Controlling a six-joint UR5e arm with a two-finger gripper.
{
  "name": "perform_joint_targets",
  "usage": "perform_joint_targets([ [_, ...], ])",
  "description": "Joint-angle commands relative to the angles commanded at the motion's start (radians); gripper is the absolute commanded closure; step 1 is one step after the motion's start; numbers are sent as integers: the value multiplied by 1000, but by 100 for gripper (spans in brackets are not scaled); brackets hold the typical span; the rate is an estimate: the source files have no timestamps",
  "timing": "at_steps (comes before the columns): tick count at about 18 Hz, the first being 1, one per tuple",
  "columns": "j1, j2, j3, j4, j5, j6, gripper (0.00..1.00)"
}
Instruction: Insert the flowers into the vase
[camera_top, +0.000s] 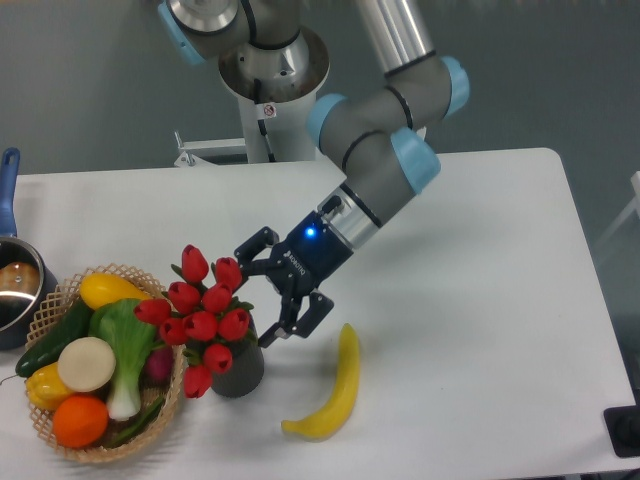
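Flowers (205, 312) sitting in vase (238, 370); we are seeing gripper (268, 290) released beside them, risking snagging blooms and tipping vase

**Tulips standing in the vase**

The flowers (205, 310), a bunch of glossy red tulips, sit in the vase (240, 372), their heads spreading wider than its rim and spilling to the left. The vase, short, dark grey and cylindrical, stands upright on the white table.
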Motion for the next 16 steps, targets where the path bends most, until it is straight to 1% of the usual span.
perform_joint_targets([
  [1,12,28,14,-2,52,-50,0],
  [2,31,81,47,-9,157,-118,0],
  [5,25,172,71,-61,328,-117,0],
  [7,23,212,78,-83,446,-114,0],
  [9,22,239,84,-106,493,-112,0],
  [10,23,249,94,-130,499,-108,0],
  [13,28,269,104,-201,586,-16,0],
  [14,28,276,103,-212,606,4,0],
  [16,31,286,97,-216,611,10,0],
])
